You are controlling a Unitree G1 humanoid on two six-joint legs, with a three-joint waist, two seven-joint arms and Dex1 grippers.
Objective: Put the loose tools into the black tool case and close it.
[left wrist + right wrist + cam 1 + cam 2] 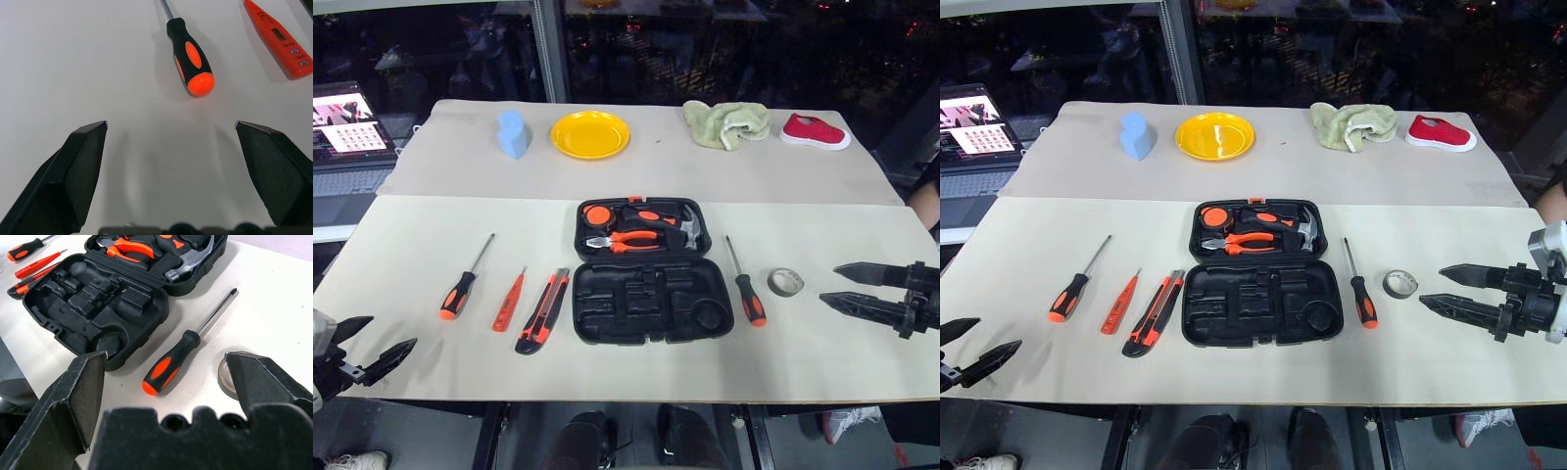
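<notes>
A pale surface (431, 255) fills the near half of the scene, with a second one (656, 166) butted against its far edge; behind them runs dark glass with a grey upright post (546, 49), and a lit laptop (347, 132) sits off the left side.

The black tool case (646, 274) lies open in the middle of the near surface. Its far half holds orange-handled pliers (625, 240), a hammer (690, 227) and a round orange tape measure (599, 212); its near half shows bare moulded slots.

Left of the case, from nearest to farthest, lie the utility knife (543, 311), the slim red tester (509, 300) and an orange-and-black screwdriver (462, 282), all roughly parallel and apart from one another. Right of the case lies the second screwdriver (745, 284), handle toward the near edge, and just beyond it the small grey tape roll (785, 283) (flat on its side).

The left pincer (374, 351) hovers at the near left corner with its fingers apart and nothing between them; in its wrist view the left screwdriver's handle end lies just ahead of it. The right pincer (847, 287) hangs over the right side, fingers likewise apart and bare, pointing toward the tape roll.

On the far surface sit a blue sponge-like block (513, 134), a yellow plate (591, 134), a crumpled green cloth (726, 123) and a red shoe (814, 130).
</notes>
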